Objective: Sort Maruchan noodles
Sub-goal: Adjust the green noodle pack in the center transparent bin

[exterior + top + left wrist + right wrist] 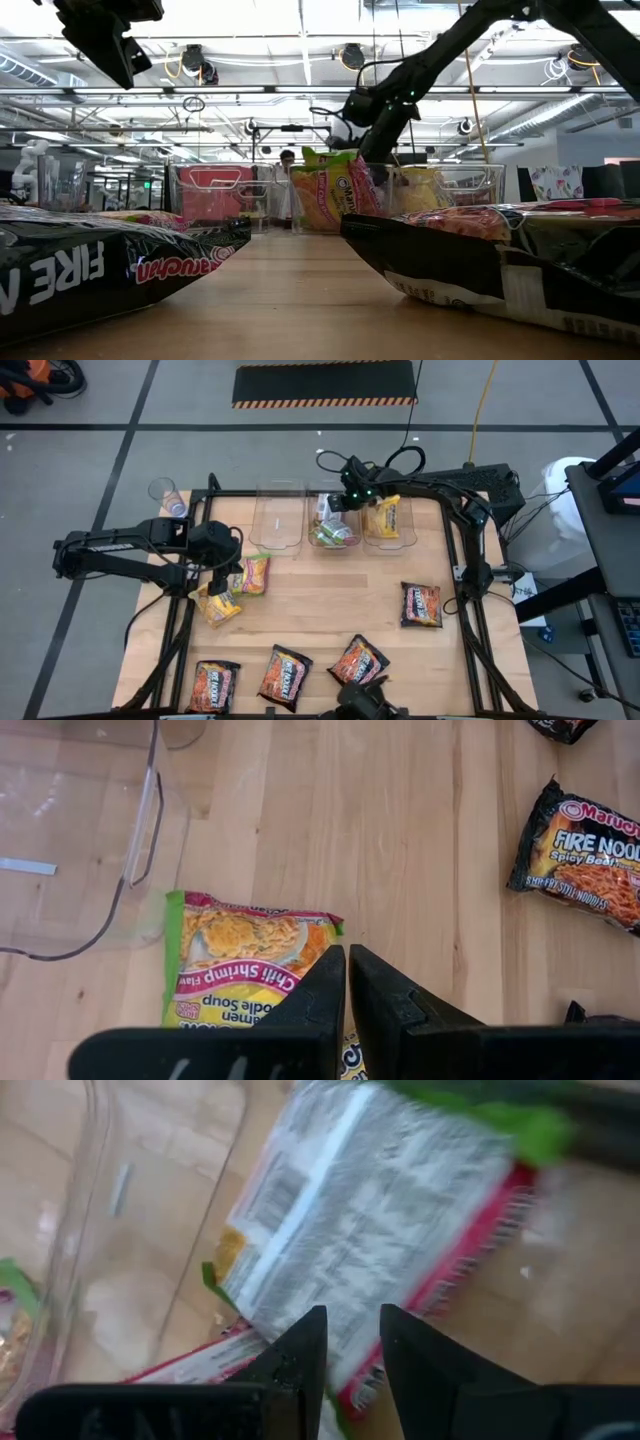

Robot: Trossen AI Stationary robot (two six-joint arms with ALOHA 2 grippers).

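On your worktop (330, 615), nearest edge first:

- Three dark Fire packets in a row along the near edge: one at the left (213, 685), one beside it (286, 675), one tilted further right (359, 659). From the low camera, two of these dark packets fill the foreground, left (90, 270) and right (500, 255).
- One more dark packet (421, 604) lies alone toward the right side, well apart from the row.
- Left of centre, a yellow packet (219, 605) lies askew, and just beyond it a green-edged Chili Shrimp packet (254, 573) (245, 965) lies flat.
- The left pincer (222, 582) hangs over those two packets. Seen from its wrist, its fingers (320, 1000) stand almost together with only a thin slit between them, and you see nothing held between them.
- Far edge: three clear bins side by side. The left bin (276, 520) shows bare; the middle bin (330, 545) holds green-edged packets (335, 535); the right bin (400, 540) holds a yellow packet (386, 515).
- The right pincer (340, 503) is over the middle bin. From its wrist, its fingers (300, 1360) stand a little apart, with a packet's printed white back (360, 1230) lying just beyond the tips; you cannot tell whether they grip it.
- A clear cup (168, 495) stands on the worktop's far left corner.
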